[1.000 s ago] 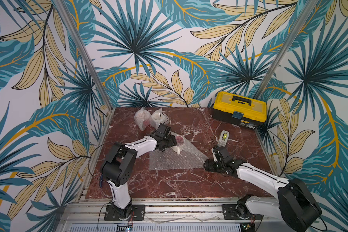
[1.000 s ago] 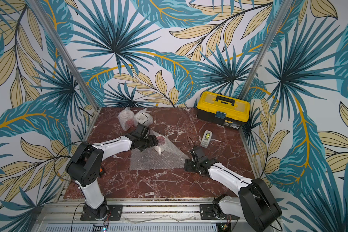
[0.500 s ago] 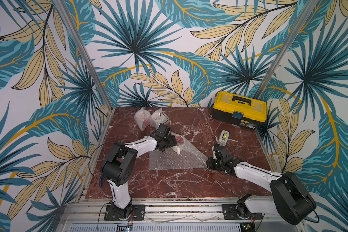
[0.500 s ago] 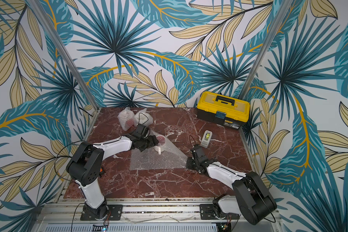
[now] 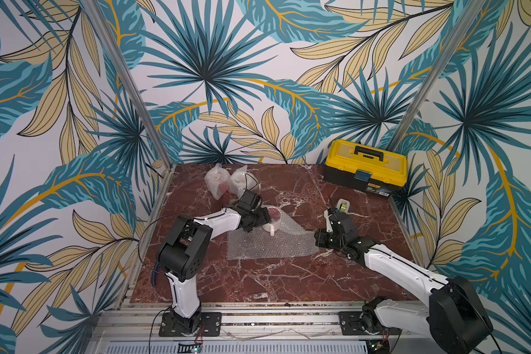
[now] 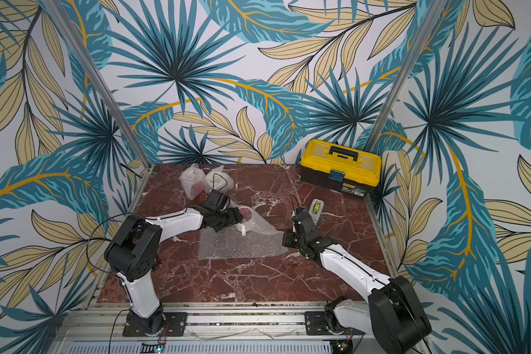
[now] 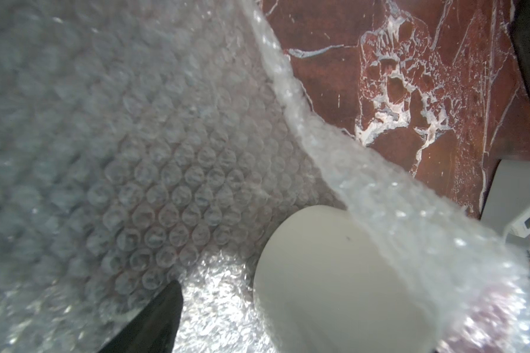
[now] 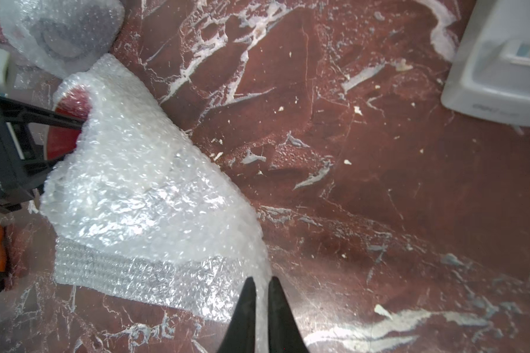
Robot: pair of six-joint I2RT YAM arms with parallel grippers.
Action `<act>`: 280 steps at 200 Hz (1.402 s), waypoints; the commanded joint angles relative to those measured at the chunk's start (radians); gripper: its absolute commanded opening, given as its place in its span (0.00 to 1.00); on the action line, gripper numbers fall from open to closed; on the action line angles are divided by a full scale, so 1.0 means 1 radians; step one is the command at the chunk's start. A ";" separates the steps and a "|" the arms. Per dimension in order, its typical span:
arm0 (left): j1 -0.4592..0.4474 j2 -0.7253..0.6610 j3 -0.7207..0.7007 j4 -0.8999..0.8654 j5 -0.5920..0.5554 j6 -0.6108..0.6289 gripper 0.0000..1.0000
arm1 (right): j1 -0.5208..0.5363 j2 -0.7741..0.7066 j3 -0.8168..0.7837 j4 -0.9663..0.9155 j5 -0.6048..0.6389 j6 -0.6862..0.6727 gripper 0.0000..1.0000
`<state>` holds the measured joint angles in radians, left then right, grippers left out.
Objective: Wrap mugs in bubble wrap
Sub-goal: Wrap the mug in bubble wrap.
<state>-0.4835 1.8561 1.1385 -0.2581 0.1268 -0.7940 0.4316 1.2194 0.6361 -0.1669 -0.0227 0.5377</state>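
A clear, whitish sheet of bubble wrap (image 5: 267, 246) (image 6: 239, 246) lies on the near part of the red-brown marble bench (image 5: 258, 285), and its near half is flat on the stone. The right hand (image 5: 318, 242) is at the right corner of the sheet. In the right wrist view its two black fingers (image 8: 276, 305) stand almost together, with the thin corner of the bubble wrap pinched between them. So this hand is closed on the sheet.

Further in, the far part of the bubble wrap (image 8: 141, 183) rises and is draped over a small white ceramic mug with a red inside (image 5: 269, 228) (image 6: 242, 229). The mug stands upright on the sheet, partly covered. Its white handle shows toward the near side in both top views. The left hand (image 5: 261, 219) is just beside the mug, on its left, with the fingers (image 8: 40, 117) set wide apart, so it is open. In the left wrist view one black finger (image 7: 156, 314) is over the wrap, apart from the white wall of the mug (image 7: 334, 275). Whether the other finger touches the mug, I cannot tell.

Behind the right hand, a small grey spirit level (image 5: 341, 205) (image 6: 316, 209) stands on the bare stone. At the far left, two lumpy bundles (image 5: 216, 182) (image 5: 239, 180) of bubble wrap sit just beside each other, and one shows red inside. In the far right corner stands a yellow and black plastic toolbox (image 5: 365, 168) (image 6: 339, 170), with its lid shut.
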 commanded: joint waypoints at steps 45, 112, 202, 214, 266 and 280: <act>-0.001 0.020 0.007 -0.023 -0.004 0.010 0.86 | -0.002 -0.029 0.018 -0.060 -0.031 -0.017 0.00; -0.002 0.022 0.003 -0.023 -0.003 0.010 0.86 | -0.003 0.012 0.101 -0.087 -0.031 -0.027 0.00; -0.001 0.029 0.011 -0.023 0.003 0.013 0.86 | -0.002 -0.002 -0.063 -0.089 0.013 -0.018 0.65; -0.001 0.028 0.012 -0.023 0.003 0.013 0.86 | -0.004 0.010 -0.086 -0.042 -0.011 -0.016 0.65; -0.001 0.027 0.010 -0.023 0.002 0.013 0.86 | -0.003 0.096 -0.108 0.067 0.003 -0.008 0.54; -0.001 0.028 0.011 -0.023 0.002 0.013 0.86 | -0.004 0.111 -0.107 0.073 0.014 -0.007 0.47</act>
<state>-0.4835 1.8584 1.1385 -0.2581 0.1349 -0.7940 0.4316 1.3060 0.5503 -0.1520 -0.0231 0.5282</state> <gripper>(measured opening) 0.858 0.510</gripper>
